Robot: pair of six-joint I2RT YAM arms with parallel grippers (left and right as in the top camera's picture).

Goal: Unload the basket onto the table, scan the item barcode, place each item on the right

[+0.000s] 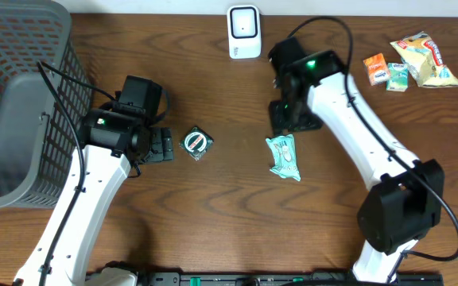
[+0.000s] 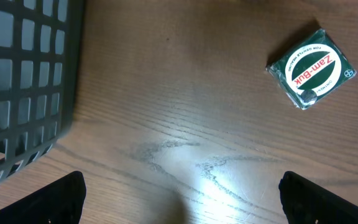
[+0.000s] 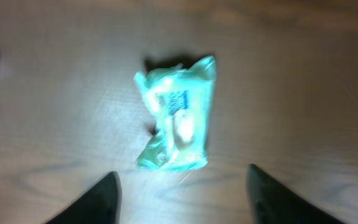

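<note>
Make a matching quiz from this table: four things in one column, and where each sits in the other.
Things:
1. basket
2. scanner
3. green box
4. teal packet

Places:
A. on the table by the right tool
B. far left of the overhead view
C. on the table by the left tool
D. top centre of the overhead view

Pairs: 1-B, 2-D, 3-C, 4-A
</note>
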